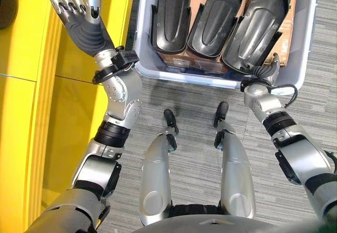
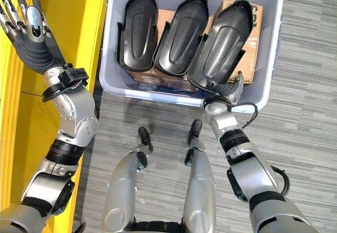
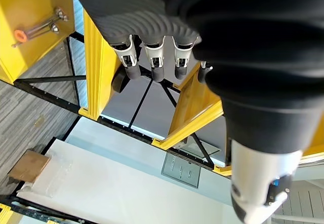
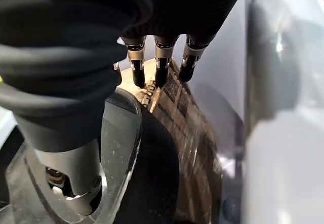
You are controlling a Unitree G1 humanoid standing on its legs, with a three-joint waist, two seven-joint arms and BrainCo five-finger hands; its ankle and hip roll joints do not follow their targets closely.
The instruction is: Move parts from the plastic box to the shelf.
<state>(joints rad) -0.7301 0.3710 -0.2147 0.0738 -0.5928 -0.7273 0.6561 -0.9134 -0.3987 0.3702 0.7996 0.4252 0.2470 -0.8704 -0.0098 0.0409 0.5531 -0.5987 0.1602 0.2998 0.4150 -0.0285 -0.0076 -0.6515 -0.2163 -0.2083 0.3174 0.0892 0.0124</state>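
Left eye view: left robot hand (image 1: pixel 79 7) hovering open-fingered over yellow shelf (image 1: pixel 31 96); three black parts (image 1: pixel 210 20) leaning in plastic box (image 1: pixel 308 43); right robot hand (image 4: pixel 66 148) reaching beside rightmost part (image 1: pixel 255 28), grip indiscernible. Risk: part slipping or snagging neighbours.

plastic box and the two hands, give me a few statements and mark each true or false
1. Three black parts stand side by side in the plastic box. True.
2. The left hand holds a black part. False: it is raised over the yellow shelf, fingers straight, holding nothing.
3. The right hand is down in the box at the rightmost black part. True.
4. The black parts lie on the carpet. False: they lean on brown cartons inside the box.
5. The box is yellow. False: it is pale grey-blue.
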